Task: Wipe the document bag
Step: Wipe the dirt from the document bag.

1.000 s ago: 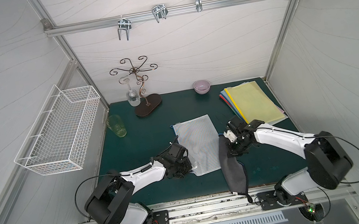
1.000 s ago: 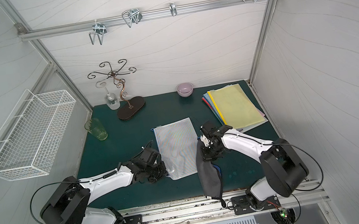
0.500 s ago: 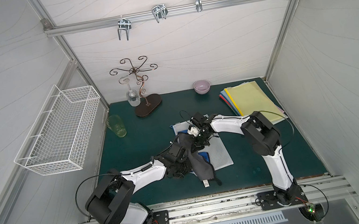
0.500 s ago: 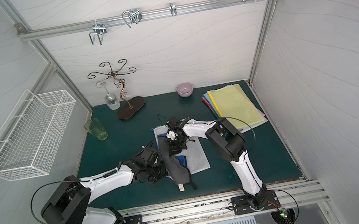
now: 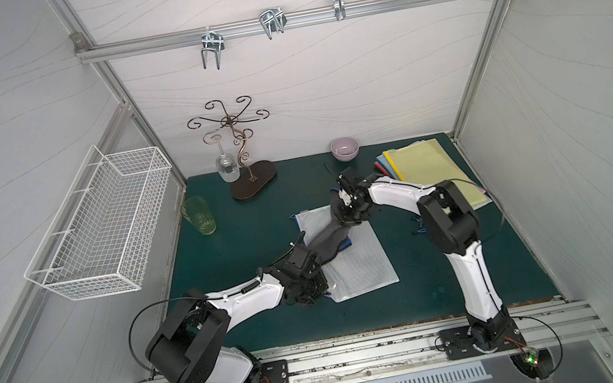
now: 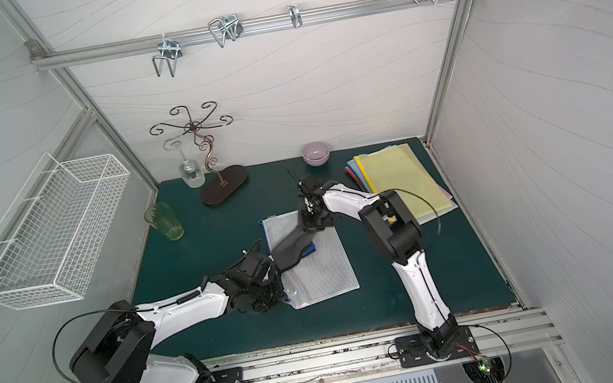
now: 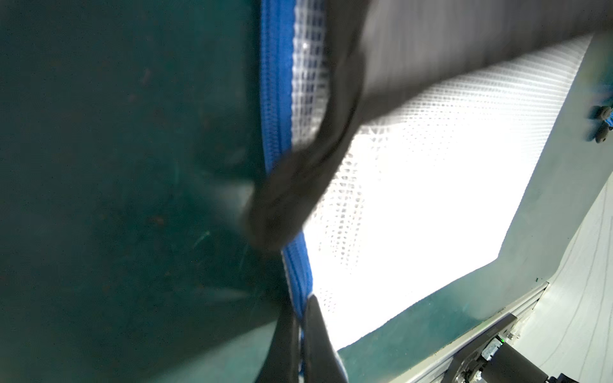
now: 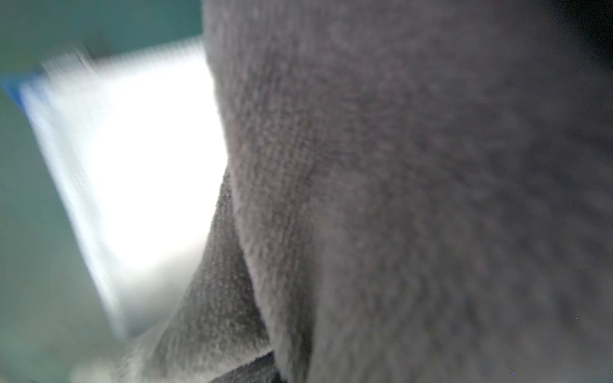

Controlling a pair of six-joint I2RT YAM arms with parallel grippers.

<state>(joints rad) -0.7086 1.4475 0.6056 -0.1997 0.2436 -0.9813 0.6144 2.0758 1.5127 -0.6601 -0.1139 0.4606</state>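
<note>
1. In both top views, you are running a two-arm wipe. The document bag (image 5: 364,271) is lying flat near the middle of the green mat (image 5: 456,268). The left gripper (image 5: 319,292) is pinching the bag's near corner on the zipper side. The right gripper (image 5: 348,220), closed tight on a dark grey cloth (image 5: 330,241), is hanging over the bag's far end. The cloth is draping diagonally across the bag toward the left wrist.
2. In the left wrist view, the fingers (image 7: 316,341) are pressing together on the blue zipper tape (image 7: 277,83). You are looking at the best handhold: the woven tape is likely giving firmer purchase than the panel. That panel is a thin, glossy, grid-reinforced plastic, probably light, floppy and slippery, and it is likely to be sliding on the mat unless anchored. A rolled tail of cloth is crossing the tape.
3. In the right wrist view, soft, fuzzy, ribbed fabric is filling the frame and hiding the jaws, so the grip is showing only from above. The bag is appearing beside it as a blurred white patch with a blue edge.
</note>
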